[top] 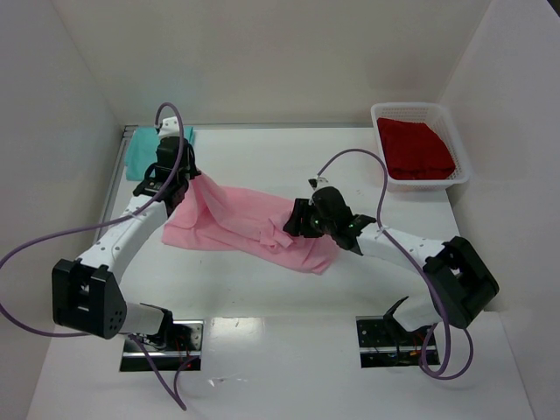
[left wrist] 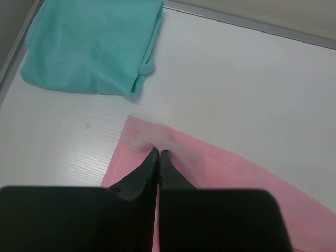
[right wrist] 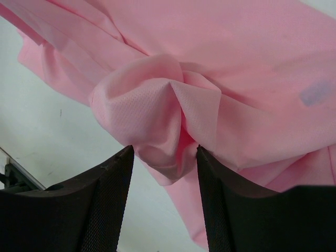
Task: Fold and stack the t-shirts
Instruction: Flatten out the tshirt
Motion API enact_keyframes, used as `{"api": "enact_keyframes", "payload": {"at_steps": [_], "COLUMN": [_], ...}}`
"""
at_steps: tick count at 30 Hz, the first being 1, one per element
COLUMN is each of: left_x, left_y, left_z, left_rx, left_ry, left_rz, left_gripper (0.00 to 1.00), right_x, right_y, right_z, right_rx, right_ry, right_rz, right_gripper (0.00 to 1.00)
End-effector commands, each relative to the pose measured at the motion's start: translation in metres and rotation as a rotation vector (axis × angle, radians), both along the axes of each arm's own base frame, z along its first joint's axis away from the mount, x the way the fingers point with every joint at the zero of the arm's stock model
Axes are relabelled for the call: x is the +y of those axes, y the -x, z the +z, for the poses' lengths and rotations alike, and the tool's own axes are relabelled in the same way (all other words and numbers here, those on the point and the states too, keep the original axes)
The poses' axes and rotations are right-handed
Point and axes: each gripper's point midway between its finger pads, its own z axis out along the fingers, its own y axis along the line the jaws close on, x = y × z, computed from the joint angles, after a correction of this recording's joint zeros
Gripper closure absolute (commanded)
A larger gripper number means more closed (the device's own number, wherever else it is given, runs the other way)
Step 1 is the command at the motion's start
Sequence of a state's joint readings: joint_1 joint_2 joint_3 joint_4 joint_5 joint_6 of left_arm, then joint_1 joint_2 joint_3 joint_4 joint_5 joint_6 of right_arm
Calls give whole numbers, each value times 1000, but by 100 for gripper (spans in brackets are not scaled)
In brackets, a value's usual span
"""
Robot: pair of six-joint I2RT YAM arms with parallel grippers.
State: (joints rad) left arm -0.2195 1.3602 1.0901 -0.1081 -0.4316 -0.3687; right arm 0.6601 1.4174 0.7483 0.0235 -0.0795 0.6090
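The light pink t-shirt point(top: 236, 219) lies stretched across the middle of the table between my two grippers. My left gripper point(top: 178, 185) is shut on the shirt's far-left edge point(left wrist: 137, 137), its fingertips point(left wrist: 159, 153) pinched tight on the cloth. My right gripper point(top: 295, 220) is at the shirt's right part. Its jaws stand apart, and a puffed fold of pink cloth point(right wrist: 157, 121) sits between the tips point(right wrist: 164, 149), touching both. A folded teal t-shirt point(top: 140, 149) point(left wrist: 89, 47) lies at the far-left corner. A red t-shirt point(top: 416, 149) lies in the basket.
A white mesh basket point(top: 378, 112) stands at the back right. White walls close in the table on three sides. A metal strip point(left wrist: 252, 23) runs along the far edge. Purple cables loop from both arms.
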Motion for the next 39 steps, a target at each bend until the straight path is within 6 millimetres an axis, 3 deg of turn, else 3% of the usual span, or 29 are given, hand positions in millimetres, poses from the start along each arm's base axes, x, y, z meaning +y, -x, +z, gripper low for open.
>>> {"api": "enact_keyframes", "payload": {"at_steps": [1,7,12,15,19,21,26,34,38,39], "left_x": [-2,-3,-3,-3,-3,-3,-3,-3,-3,-3], "left_y": [-6,-7,-7,-7,-7,-7,-7,-8,-8,-8], "left_z": [3,-1,-1,-1,-1,-1,-1,-5,-5,-5], "left_rx": [-23,-14,-14,-14,-14,-14,-14,-5,-5,-5], "left_ry": [-4,-6,-6,-6,-6,-6,-6,-8,-8,-8], "left_rz": [-11,-11,-11,-11,-11,-11,-11,-11,-11,-11], "left_gripper": [100,100,100,100,100,100,100,100,100,100], "right_x": [11,13,21,22,20,20,15,22,30,29], "right_y": [-19,-21,-19,-21,-19,-20,-19,-14,-11,-10], "right_z": [32,32,24,23,16,18,25,13,5,3], "right_rx": [-87,-80,-59,-58,-41,-45,-59,-32,-26,-19], "right_ry": [-65,-70,-69,-68,-46,-39,-34,-34,-20,-15], "right_rz": [-17,-22,5,5,10,15,-2,29,54,55], "right_gripper": [43,44,54,65,65,53,51,62,64,70]}}
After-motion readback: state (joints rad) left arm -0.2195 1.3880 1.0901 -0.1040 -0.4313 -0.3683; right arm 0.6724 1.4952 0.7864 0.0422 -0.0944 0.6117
